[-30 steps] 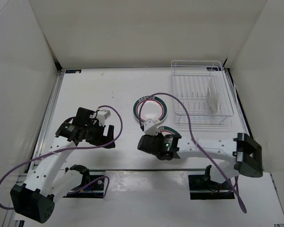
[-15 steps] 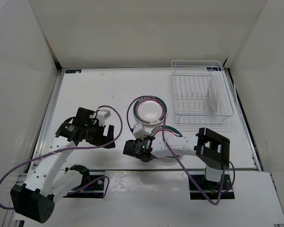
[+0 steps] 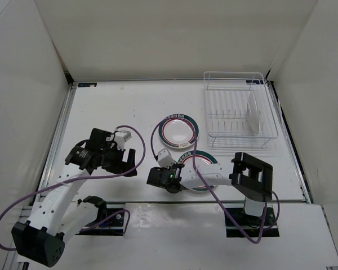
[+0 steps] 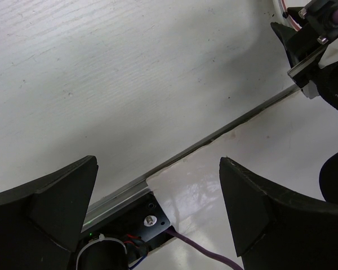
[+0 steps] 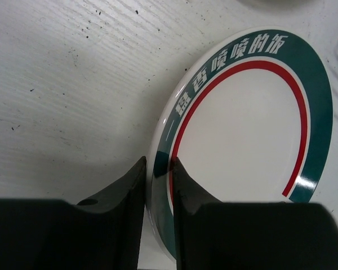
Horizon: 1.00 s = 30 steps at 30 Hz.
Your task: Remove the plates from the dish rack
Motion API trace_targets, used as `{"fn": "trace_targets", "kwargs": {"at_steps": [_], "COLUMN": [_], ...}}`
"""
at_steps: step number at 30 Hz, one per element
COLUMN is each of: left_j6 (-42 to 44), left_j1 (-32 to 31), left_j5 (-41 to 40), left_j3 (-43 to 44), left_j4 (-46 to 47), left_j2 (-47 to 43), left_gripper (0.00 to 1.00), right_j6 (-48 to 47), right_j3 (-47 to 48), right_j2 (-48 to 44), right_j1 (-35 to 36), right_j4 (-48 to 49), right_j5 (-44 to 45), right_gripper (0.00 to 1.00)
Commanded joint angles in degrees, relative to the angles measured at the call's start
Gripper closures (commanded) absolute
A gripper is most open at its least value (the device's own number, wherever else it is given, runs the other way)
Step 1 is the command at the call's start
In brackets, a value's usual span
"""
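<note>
left gripper [image 4: 158,162] hangs wide apart over the table [image 4: 101,67]; right gripper [image 5: 158,163] straddles the rim of a plate [image 5: 242,135], clamped or loose i cannot tell.

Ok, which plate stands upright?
The plate in the dish rack, standing on edge; the centre plate and near plate lie flat on the table.

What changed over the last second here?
The right claw swung left and toward the near edge, laying a round white plate with green rim and red ring flat on the table; it straddles the rim, release unclear. The other flat plate, the white wire dish rack and the open left claw stayed put.
</note>
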Motion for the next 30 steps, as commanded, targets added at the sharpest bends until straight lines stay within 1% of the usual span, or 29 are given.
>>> {"fn": "trace_targets", "kwargs": {"at_steps": [1,3,4,7,9,11,13,21,23,24,26,27,29,30], "left_j6": [0.52,0.43,0.43,0.34,0.34,0.43,0.43,0.34,0.34,0.43,0.26,0.34,0.52,0.43], "left_j1": [-0.18,-0.09,-0.18,-0.18,-0.09,-0.18,-0.09,-0.09,-0.09,-0.18,-0.09,-0.18,-0.09,-0.09], "left_j5": [1.06,1.06,1.06,1.15,0.98,1.06,0.98,1.15,1.15,1.24,1.24,1.32,1.33,1.41], "left_j3": [0.24,0.33,0.15,0.24,0.24,0.15,0.15,0.15,0.15,-0.11,0.15,0.06,0.15,0.15], "left_j4": [-0.14,-0.23,-0.15,-0.23,-0.14,-0.14,-0.14,-0.15,-0.15,-0.32,-0.06,-0.14,-0.14,-0.14], "left_j2": [-1.10,-1.63,-1.54,-1.98,-2.07,-2.16,-2.42,-2.68,-2.95,-2.86,-2.86,-2.86,-2.68,-2.51], "left_gripper": [0.00,0.00,0.00,0.00,0.00,0.00,0.00,0.00,0.00,0.00,0.00,0.00,0.00,0.00], "right_j6": [2.22,1.69,0.21,-4.01,-7.08,-10.95,-12.54,-18.08,-19.84,-23.50,-26.17,-30.09,-32.76,-36.51], "right_j3": [2.43,4.27,5.76,10.14,11.22,13.06,15.60,22.55,23.52,23.96,24.84,25.71,26.51,27.99], "right_j2": [0.95,-0.01,-1.06,-5.18,-6.86,-10.47,-12.05,-13.37,-14.07,-14.34,-14.17,-13.38,-11.98,-9.80], "right_j1": [0.20,0.56,0.56,0.65,0.38,0.12,-0.14,-0.50,-0.50,-0.93,-2.33,-2.43,-3.65,-4.01], "right_j4": [1.45,-3.28,-5.57,-9.79,-10.68,-10.69,-12.08,-15.87,-14.04,-12.98,-8.95,-8.06,-3.93,-0.44], "right_j5": [-2.60,-1.11,0.90,3.20,4.08,4.78,5.22,8.48,8.83,9.44,9.71,9.27,8.13,7.95], "right_gripper": [1.00,1.00,1.00,1.00,1.00,1.00,1.00,1.00,1.00,1.00,1.00,1.00,1.00,1.00]}}
